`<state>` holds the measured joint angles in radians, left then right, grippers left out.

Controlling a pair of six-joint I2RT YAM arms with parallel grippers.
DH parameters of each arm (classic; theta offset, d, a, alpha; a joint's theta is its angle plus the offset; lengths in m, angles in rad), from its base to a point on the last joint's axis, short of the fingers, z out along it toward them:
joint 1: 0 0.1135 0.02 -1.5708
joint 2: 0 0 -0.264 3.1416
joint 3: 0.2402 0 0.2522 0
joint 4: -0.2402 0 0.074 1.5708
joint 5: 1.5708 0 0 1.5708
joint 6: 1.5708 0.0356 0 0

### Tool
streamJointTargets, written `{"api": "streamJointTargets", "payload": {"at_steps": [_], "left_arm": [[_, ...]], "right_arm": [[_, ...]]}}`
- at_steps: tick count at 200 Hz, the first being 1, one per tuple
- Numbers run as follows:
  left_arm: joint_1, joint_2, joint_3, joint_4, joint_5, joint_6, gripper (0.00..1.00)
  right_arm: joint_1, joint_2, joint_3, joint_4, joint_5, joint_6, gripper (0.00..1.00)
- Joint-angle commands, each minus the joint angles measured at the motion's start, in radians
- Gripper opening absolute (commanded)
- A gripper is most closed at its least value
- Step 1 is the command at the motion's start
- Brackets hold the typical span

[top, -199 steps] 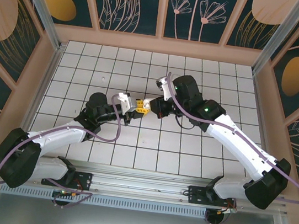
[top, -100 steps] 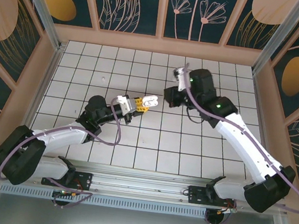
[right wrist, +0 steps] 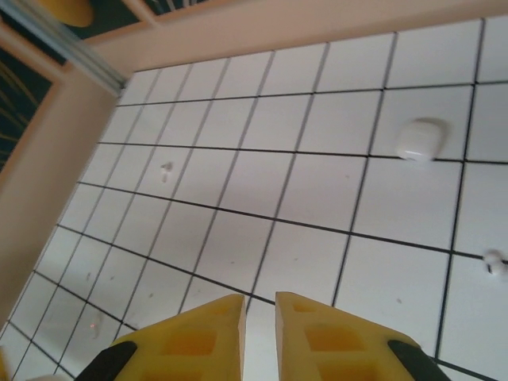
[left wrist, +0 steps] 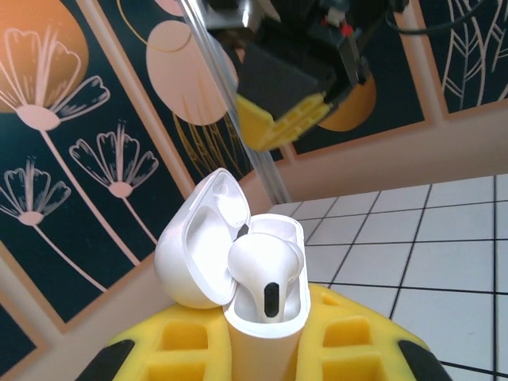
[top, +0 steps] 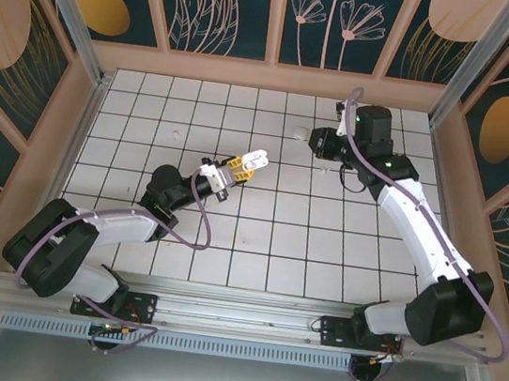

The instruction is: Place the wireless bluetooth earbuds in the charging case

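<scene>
now: left pincer [top: 241, 171] pinches open charging case [left wrist: 266, 327], earbud [left wrist: 266, 274] perched high; a tilt could spill it. right pincer [right wrist: 260, 317] slightly parted, empty.

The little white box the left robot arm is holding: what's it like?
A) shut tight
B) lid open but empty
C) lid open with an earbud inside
C: the charging case, pinched between the yellow left fingers, has its lid flipped open and one earbud seated inside.
</scene>
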<state>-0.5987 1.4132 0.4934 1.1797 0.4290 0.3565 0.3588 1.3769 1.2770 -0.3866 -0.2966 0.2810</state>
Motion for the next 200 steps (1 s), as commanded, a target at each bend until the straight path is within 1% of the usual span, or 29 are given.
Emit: {"api": "streamJointTargets", "payload": {"at_steps": [1, 37, 87, 125, 141, 160, 185, 200], "left_arm": [[-0.004, 0.007, -0.006, 0.089, -0.035, 0.075, 0.0], [-0.005, -0.011, -0.018, 0.072, -0.058, 0.119, 0.0], [-0.005, -0.056, -0.019, -0.016, -0.084, 0.171, 0.0], [-0.005, -0.066, -0.012, -0.069, -0.107, 0.177, 0.0], [-0.005, -0.064, 0.004, -0.117, -0.119, 0.176, 0.0], [-0.005, -0.055, 0.026, -0.162, -0.111, 0.176, 0.0], [-0.006, -0.044, 0.067, -0.225, -0.048, 0.164, 0.0], [0.0, -0.035, 0.1, -0.271, 0.019, 0.147, 0.0]], "right_arm": [[-0.029, 0.044, -0.012, 0.043, -0.022, 0.043, 0.19], [-0.048, 0.139, 0.002, 0.026, -0.019, 0.043, 0.24], [-0.088, 0.256, 0.007, 0.012, -0.022, 0.061, 0.32], [-0.109, 0.325, 0.044, -0.03, -0.03, 0.072, 0.32], [-0.102, 0.303, 0.036, -0.005, -0.064, 0.072, 0.32], [-0.077, 0.227, 0.007, 0.047, -0.112, 0.053, 0.32], [-0.015, 0.118, -0.014, 0.057, -0.144, 0.018, 0.33], [0.042, 0.059, -0.023, 0.039, -0.147, -0.012, 0.34]]}}
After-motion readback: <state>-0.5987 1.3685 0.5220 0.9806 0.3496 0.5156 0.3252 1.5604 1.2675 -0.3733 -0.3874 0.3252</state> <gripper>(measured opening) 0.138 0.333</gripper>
